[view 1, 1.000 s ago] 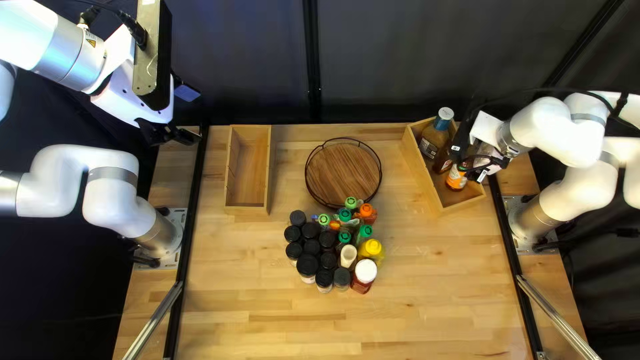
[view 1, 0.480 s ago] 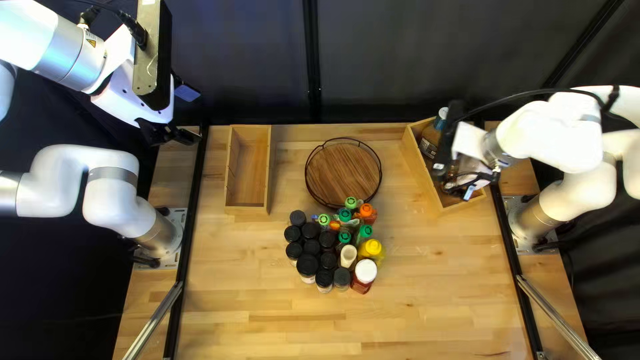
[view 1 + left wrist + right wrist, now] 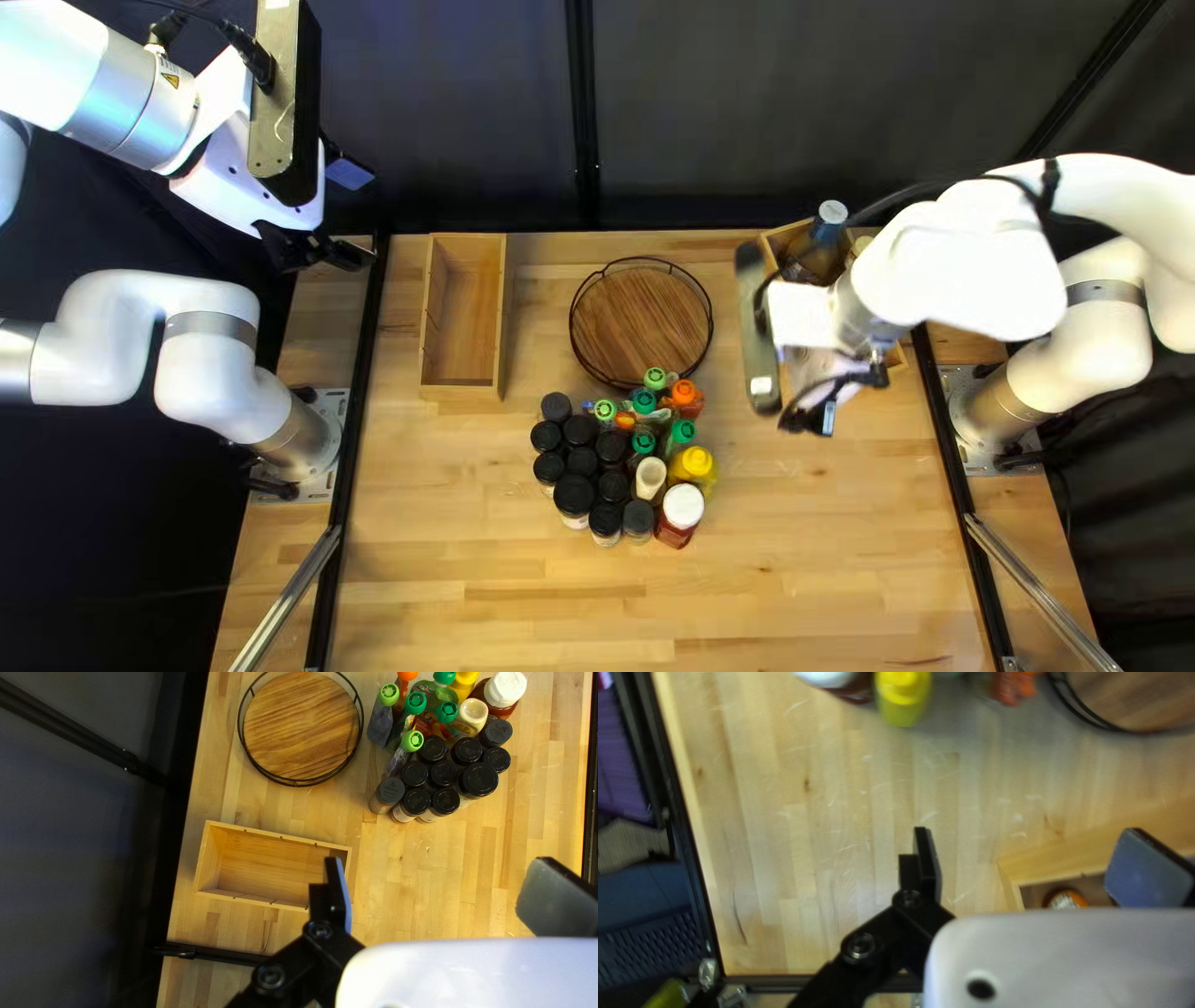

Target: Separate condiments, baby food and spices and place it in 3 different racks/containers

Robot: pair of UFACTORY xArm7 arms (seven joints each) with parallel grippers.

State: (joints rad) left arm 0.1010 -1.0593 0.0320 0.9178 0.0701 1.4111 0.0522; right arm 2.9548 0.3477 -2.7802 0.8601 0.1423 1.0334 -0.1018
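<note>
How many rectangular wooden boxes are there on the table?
2. In the top left view, one box is left of the round tray; the other box is at the right, partly hidden under my right arm.

One camera looks down slantwise from above the worktop's [image 3: 436, 560] near edge toward the dark curtain [image 3: 722, 112]; the wrist cameras peer down from closer, left and right, all three sharing the round tray [image 3: 641, 321] and yellow bottle [image 3: 693, 467].

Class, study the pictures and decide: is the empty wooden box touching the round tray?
Apart. The left wrist view shows a strip of tabletop between the empty wooden box and the round tray.
</note>
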